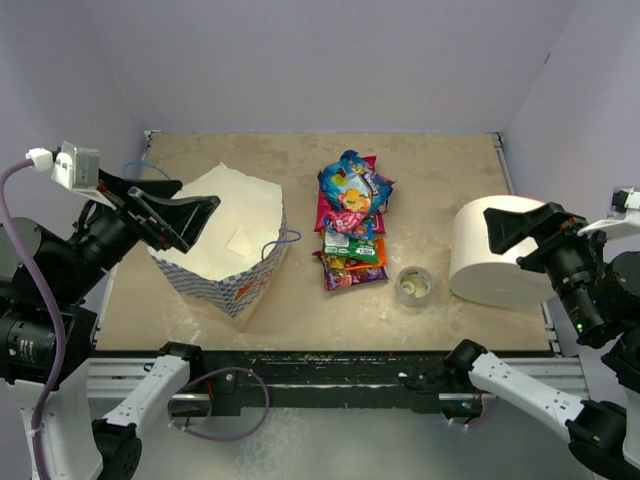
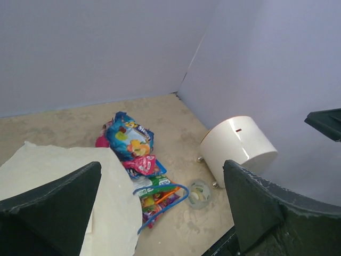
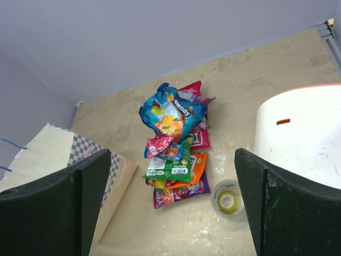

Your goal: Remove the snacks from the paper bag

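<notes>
The paper bag (image 1: pixel 228 235) stands open at the left of the table, white inside and blue-checkered outside, with thin blue cord handles (image 1: pixel 283 240). No packet shows inside it. The snacks (image 1: pixel 352 218) lie in a pile right of the bag: a blue packet on top, with red-pink, green, orange and purple ones under it. My left gripper (image 1: pixel 185 215) is open and empty over the bag's left rim. My right gripper (image 1: pixel 520 228) is open and empty at the far right. The pile also shows in the left wrist view (image 2: pixel 136 154) and the right wrist view (image 3: pixel 176 144).
A big white cylinder roll (image 1: pixel 497 250) lies at the right, just behind my right gripper. A small clear tape roll (image 1: pixel 414 286) sits between it and the snacks. Purple walls close the back and sides.
</notes>
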Robot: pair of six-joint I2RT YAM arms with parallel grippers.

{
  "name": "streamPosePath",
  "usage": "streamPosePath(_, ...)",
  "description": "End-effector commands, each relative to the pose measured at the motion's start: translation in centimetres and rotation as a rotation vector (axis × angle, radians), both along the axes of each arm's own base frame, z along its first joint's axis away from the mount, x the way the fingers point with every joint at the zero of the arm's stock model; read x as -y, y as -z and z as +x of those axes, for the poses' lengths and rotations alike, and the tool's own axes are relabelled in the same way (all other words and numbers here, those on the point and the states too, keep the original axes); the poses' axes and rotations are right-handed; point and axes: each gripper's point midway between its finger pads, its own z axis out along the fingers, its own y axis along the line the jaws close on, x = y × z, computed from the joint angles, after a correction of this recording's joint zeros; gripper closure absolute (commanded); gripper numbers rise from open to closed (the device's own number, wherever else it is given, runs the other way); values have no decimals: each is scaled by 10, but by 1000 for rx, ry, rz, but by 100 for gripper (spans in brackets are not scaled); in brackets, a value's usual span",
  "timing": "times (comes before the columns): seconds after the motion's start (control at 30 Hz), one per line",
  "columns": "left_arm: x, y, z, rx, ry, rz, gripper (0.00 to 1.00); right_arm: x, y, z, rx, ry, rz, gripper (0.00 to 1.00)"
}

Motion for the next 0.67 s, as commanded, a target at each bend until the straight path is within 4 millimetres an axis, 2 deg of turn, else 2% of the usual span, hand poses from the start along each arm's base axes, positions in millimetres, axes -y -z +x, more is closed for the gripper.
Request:
streamPosePath(0.0, 10, -35, -1, 93, 59, -60, 1, 9, -20, -9, 61, 13, 71, 1)
streamPosePath(0.2, 1, -33, -8, 121, 9, -40, 1, 2, -16, -5, 84, -14, 60, 1)
streamPosePath(0.4, -5, -35, -4, 118, -31, -47, 1, -4, -28, 5, 97, -18, 11, 0)
streamPosePath(0.53, -6, -33, 1, 109, -41, -48, 1, 4, -38, 6, 117, 25, -10, 1)
streamPosePath(0.63, -5, -33, 4, 110, -37, -52, 1, 0, -40, 6, 119, 2, 0, 0)
